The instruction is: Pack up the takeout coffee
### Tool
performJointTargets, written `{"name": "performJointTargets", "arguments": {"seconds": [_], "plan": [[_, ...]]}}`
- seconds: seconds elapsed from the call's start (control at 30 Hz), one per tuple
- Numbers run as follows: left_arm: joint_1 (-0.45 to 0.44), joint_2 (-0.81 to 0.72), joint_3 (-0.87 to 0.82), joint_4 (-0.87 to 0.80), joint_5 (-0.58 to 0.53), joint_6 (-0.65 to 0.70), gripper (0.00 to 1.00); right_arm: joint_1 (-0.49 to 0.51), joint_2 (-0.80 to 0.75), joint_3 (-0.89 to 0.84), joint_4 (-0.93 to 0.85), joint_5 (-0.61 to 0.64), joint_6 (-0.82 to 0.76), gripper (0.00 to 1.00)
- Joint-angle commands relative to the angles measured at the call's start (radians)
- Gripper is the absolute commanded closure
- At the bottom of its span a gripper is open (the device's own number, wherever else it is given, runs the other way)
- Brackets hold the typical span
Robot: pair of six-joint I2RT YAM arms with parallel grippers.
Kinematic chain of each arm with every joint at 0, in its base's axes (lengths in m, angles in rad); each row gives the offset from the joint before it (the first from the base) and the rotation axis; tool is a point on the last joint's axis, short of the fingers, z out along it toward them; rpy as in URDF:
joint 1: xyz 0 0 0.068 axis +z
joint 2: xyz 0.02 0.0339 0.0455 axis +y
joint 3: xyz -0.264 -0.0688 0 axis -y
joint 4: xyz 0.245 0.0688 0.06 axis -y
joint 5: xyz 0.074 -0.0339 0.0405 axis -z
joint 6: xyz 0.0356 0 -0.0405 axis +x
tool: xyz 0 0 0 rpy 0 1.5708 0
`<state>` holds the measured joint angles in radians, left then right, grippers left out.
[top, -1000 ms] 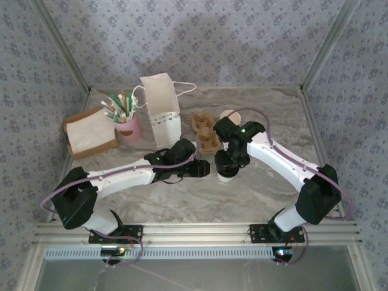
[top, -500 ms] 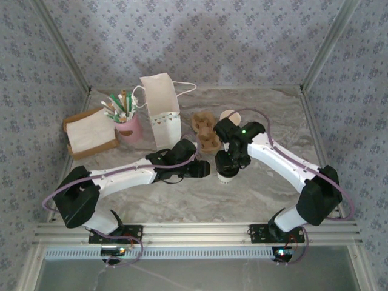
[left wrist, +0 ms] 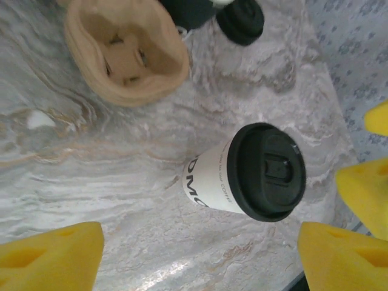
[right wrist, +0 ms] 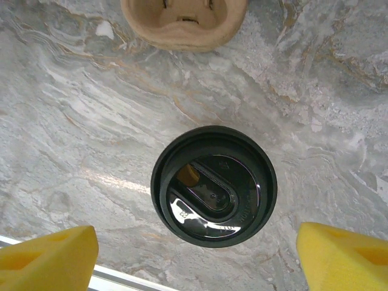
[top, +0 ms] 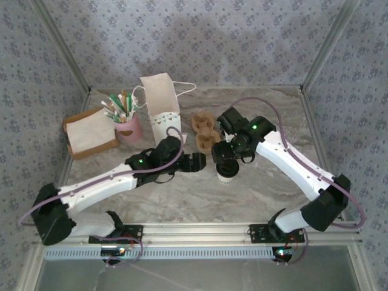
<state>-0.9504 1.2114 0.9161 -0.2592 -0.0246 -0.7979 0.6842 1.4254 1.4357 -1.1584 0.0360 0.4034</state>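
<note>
Since both arms' jaws stand apart clear of the unheld coffee cup (left wrist: 242,176), closing together would not touch it.

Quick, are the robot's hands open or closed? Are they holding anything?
Left gripper: jaws open, holding nothing, not touching the takeout coffee.
Right gripper: jaws open, holding nothing, above the same cup.

Soft, even overhead light, faint diffuse shadows on the marble worktop (top: 200,197), pale glossy sheen on the black lid (right wrist: 213,185), yellow fingertips (right wrist: 48,254) blurred at wrist-view corners, overhead view sharp.
</note>
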Motion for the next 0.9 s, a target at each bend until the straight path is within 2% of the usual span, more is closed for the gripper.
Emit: {"name": "performJointTargets", "arguments": {"seconds": [0.0,0.2,0.3,0.4,0.63,0.87], "plan": [[-0.005,-0.116,-0.021,-0.102,-0.125,0.021,0.1,0.005,0.008,0.055,0.011,-0.019,-0.009,0.17],[0.008,-0.323,-0.094,-0.21,-0.231,0.026,0.03,-0.005,0.118,0.117,0.064,-0.059,-0.024,0.29],[0.035,-0.387,-0.135,-0.248,-0.229,0.021,0.02,-0.01,0.188,0.167,0.077,-0.069,-0.036,0.36],[0.062,-0.425,-0.174,-0.26,-0.203,0.016,0.02,-0.017,0.266,0.226,0.085,-0.07,-0.047,0.37],[0.119,-0.41,-0.239,-0.218,-0.096,0.022,0.03,-0.051,0.435,0.348,0.087,-0.044,-0.074,0.37],[0.139,-0.302,-0.262,-0.057,-0.023,0.022,0.06,-0.088,0.592,0.488,0.076,-0.041,-0.103,0.41]]}}
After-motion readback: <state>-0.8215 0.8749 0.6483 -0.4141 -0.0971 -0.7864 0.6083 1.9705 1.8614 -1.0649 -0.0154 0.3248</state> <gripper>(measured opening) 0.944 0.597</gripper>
